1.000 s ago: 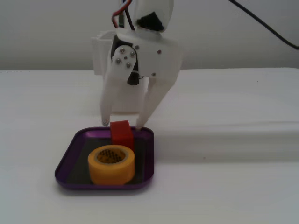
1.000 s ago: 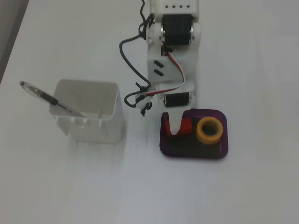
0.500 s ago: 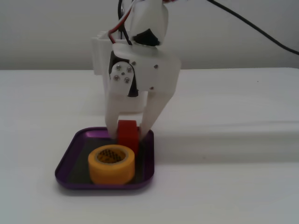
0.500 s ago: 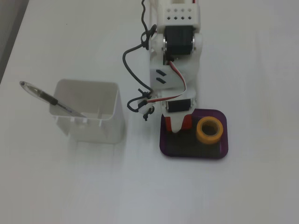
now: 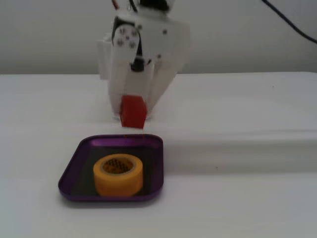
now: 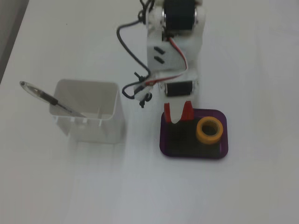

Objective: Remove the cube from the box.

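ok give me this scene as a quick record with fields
gripper: shut on the cube, raised above the box
cube: red, held clear of the box, just behind its far rim in the front fixed view
box: purple tray on the table
tape roll: yellow, lying flat in the box
white container: left of the box in the top fixed view, a pen leaning in it
task state: cube lifted, not yet set down

Bright, washed-out whites, soft, slightly blurry
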